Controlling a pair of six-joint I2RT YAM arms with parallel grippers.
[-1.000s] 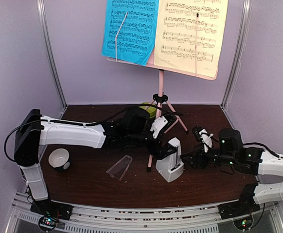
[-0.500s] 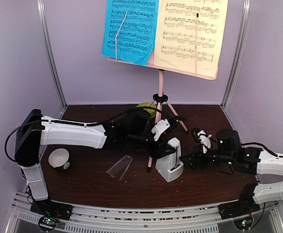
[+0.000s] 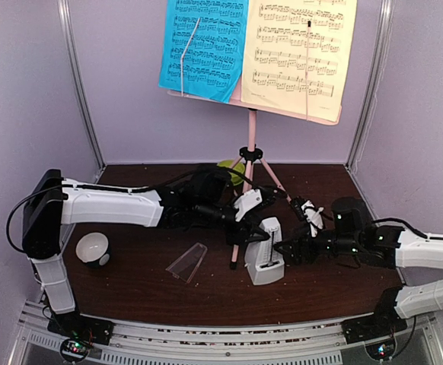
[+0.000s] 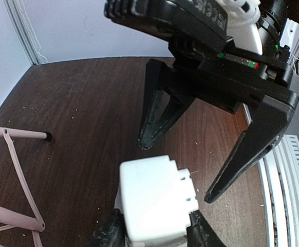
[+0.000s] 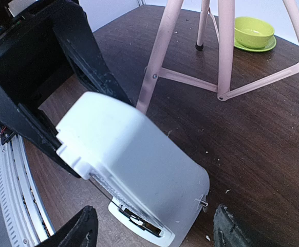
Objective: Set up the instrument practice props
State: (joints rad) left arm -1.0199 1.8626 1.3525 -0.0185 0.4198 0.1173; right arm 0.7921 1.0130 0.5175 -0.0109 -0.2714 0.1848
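Note:
The pink music stand (image 3: 250,152) stands at the back of the table, with a blue sheet (image 3: 202,46) and a pale-yellow sheet (image 3: 301,49) on its desk. In front of it the white metronome (image 3: 266,261) stands upright, without its clear cover (image 3: 187,262), which lies to its left. My left gripper (image 4: 154,234) is shut on the metronome's top (image 4: 157,200), with its fingers (image 4: 107,232) pressed against both sides. My right gripper (image 5: 152,234) is open at the front of the metronome's upper part; its fingers (image 5: 75,231) stand apart from it.
A green cup and saucer (image 3: 231,169) sit behind the stand's legs (image 5: 226,56). A small white-and-black bowl (image 3: 92,249) is at the left, under the left arm. The stand's near leg (image 3: 237,247) comes down just left of the metronome.
My left jaws have closed in from wide open onto the metronome's top. The right gripper has moved left, up to the metronome, and opened slightly.

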